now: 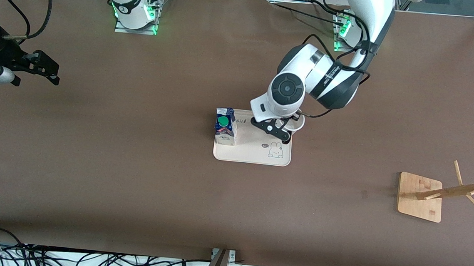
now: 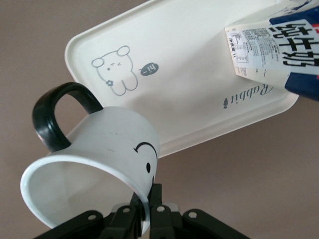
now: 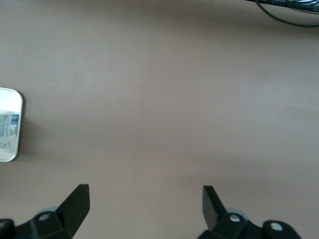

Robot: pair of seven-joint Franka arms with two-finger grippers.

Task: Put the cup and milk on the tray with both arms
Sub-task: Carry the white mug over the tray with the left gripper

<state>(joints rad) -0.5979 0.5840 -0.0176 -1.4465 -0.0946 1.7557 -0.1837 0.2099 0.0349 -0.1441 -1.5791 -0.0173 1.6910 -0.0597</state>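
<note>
My left gripper (image 1: 281,132) has its jaws clamped on the tilted cup (image 2: 94,159) rim over the tray (image 1: 252,153) edge beside the milk (image 1: 225,126); released tilted, it may topple; my right gripper (image 1: 41,69) waits spread, empty.

A brown table (image 1: 134,176) spread matte and even under flat light. A wooden rack (image 1: 428,196) stood toward my left arm's end. Black cables (image 1: 86,260) tangled along the white edge nearest the front camera.
</note>
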